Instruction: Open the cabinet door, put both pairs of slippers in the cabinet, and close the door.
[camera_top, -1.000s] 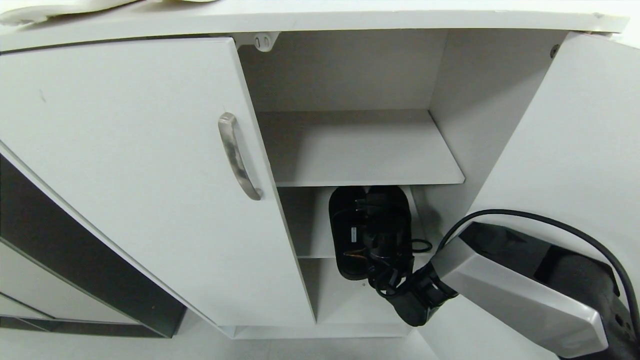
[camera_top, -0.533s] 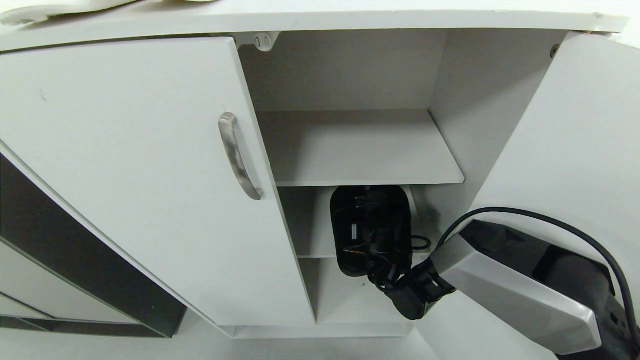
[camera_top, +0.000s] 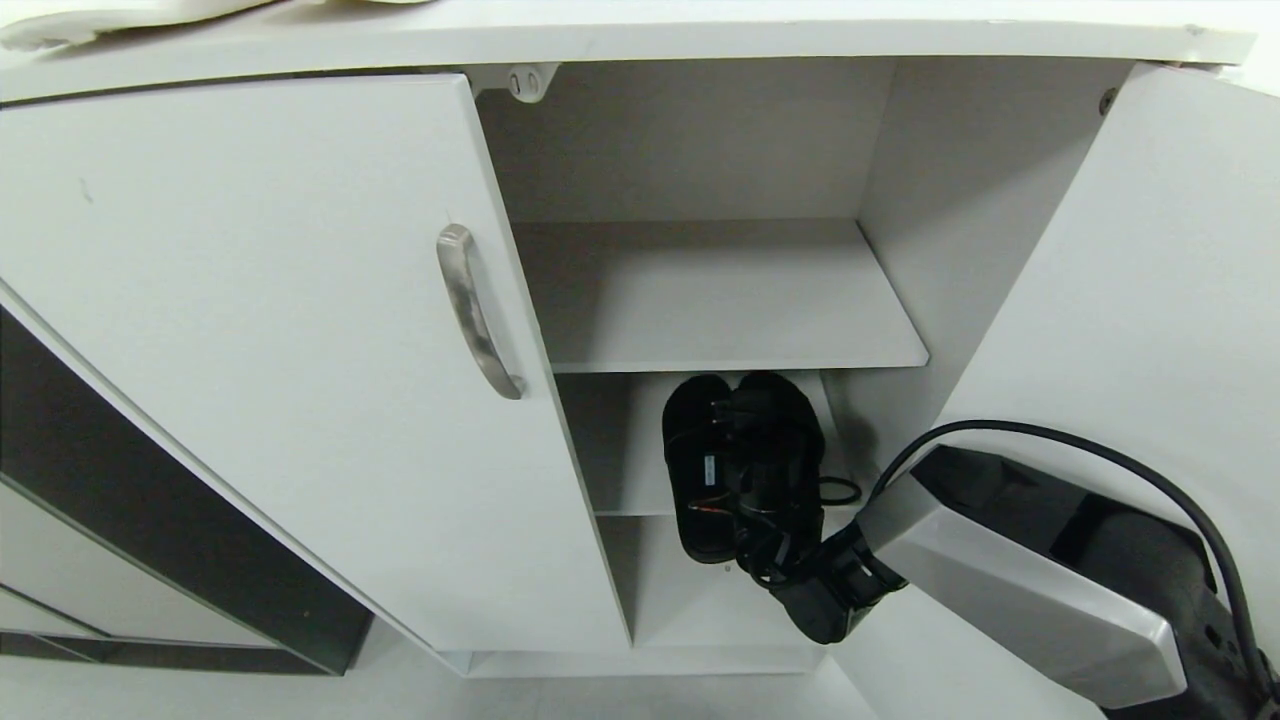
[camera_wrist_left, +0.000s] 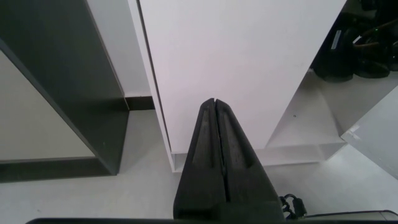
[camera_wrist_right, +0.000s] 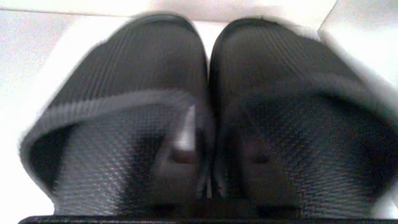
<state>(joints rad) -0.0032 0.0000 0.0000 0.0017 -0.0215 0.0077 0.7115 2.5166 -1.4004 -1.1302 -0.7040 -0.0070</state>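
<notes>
right jaws opening to let go of black slippers (camera_top: 700, 470) on shelf (camera_top: 620, 460), left jaws closed, shut door (camera_top: 250, 330) beside

The light is bright and even, and it seems to fall from above and in front. The white flat-fronted cabinet (camera_top: 250, 300) looks almost washed out, but its inside is grey with shade, darkest under the white upper shelf (camera_top: 720, 300). In the head view straight edges bend near the borders. In my right wrist view the pair of black mesh slippers (camera_wrist_right: 137, 93) is soft and smeared. My black left tool (camera_wrist_left: 214, 106) looks sharper.
</notes>
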